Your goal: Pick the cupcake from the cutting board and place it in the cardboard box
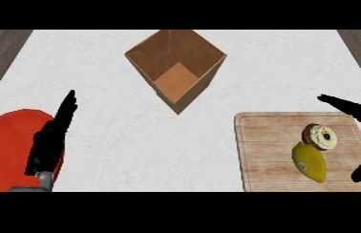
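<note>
The cupcake (321,136), brown with a pale swirled top, lies on the wooden cutting board (271,151) at the lower right, touching a yellow mango-like fruit (310,162). The open cardboard box (176,67) stands at the top centre, nothing inside it. My right hand (343,104) shows at the right edge, fingers straight and spread above the board's far corner, apart from the cupcake. My left hand (51,136) rests open at the lower left, fingers pointing up.
A red plate (15,146) lies at the lower left, partly under my left hand. White counter (141,132) stretches between the box and the board. Dark wood edges show at the top corners.
</note>
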